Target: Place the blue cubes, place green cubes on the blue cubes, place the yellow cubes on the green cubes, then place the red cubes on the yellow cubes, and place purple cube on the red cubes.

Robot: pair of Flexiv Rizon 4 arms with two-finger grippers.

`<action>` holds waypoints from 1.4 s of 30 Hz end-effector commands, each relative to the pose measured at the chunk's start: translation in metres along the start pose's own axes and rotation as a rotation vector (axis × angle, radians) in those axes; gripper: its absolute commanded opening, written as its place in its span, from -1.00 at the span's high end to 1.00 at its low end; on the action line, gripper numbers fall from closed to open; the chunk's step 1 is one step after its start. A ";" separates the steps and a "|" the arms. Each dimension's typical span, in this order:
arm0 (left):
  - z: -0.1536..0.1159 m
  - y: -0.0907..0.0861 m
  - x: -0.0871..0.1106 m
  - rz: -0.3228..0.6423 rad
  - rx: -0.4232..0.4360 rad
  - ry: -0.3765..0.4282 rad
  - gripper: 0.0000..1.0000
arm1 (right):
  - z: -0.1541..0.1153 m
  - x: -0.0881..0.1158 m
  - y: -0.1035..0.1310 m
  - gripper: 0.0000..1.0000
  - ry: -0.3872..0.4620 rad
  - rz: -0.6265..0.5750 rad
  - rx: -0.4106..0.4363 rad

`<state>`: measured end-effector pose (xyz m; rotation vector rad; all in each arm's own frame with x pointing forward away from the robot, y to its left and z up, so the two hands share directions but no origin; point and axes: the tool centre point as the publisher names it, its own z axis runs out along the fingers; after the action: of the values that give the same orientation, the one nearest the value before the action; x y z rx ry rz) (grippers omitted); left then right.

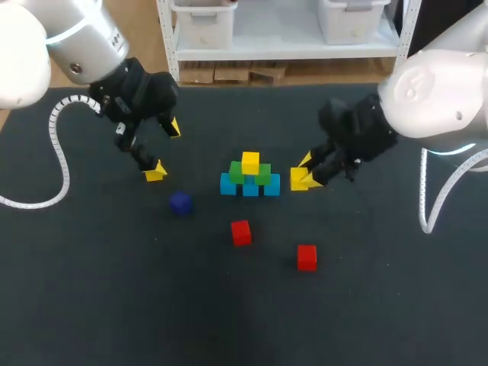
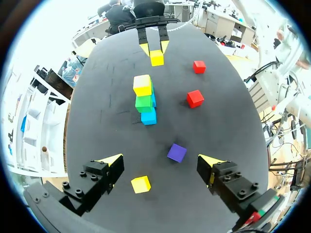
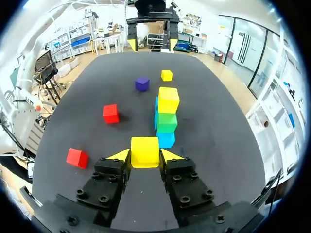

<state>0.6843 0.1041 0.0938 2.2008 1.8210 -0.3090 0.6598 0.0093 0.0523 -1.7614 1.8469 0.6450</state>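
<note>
Three tiers at frame centre: blue cubes (image 1: pixel 250 187), green cubes (image 1: pixel 250 174), one yellow cube (image 1: pixel 250 162) on top. Right gripper (image 3: pixel 145 154) clenched on a second yellow cube (image 3: pixel 145 148), just right of the blue cubes. Left gripper (image 2: pixel 160 161) released, upper left. A third yellow cube (image 2: pixel 140 184) lies between its fingers, apparently untouched. Purple cube (image 1: pixel 181 203) sits lower left of the blue cubes, a red cube (image 1: pixel 241 232) below them, the other red cube (image 1: pixel 306 257) lower right.
</note>
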 end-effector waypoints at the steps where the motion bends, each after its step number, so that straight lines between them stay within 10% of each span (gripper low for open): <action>1: 0.000 -0.001 0.001 0.003 -0.003 -0.003 -1.00 | 0.005 -0.008 -0.010 1.00 0.005 0.003 -0.005; 42: 0.000 -0.001 0.001 0.003 -0.003 -0.003 -1.00 | 0.024 -0.047 -0.036 1.00 -0.001 0.008 -0.005</action>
<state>0.6843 0.1041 0.0938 2.2008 1.8210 -0.3090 0.6961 0.0570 0.0655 -1.7550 1.8546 0.6495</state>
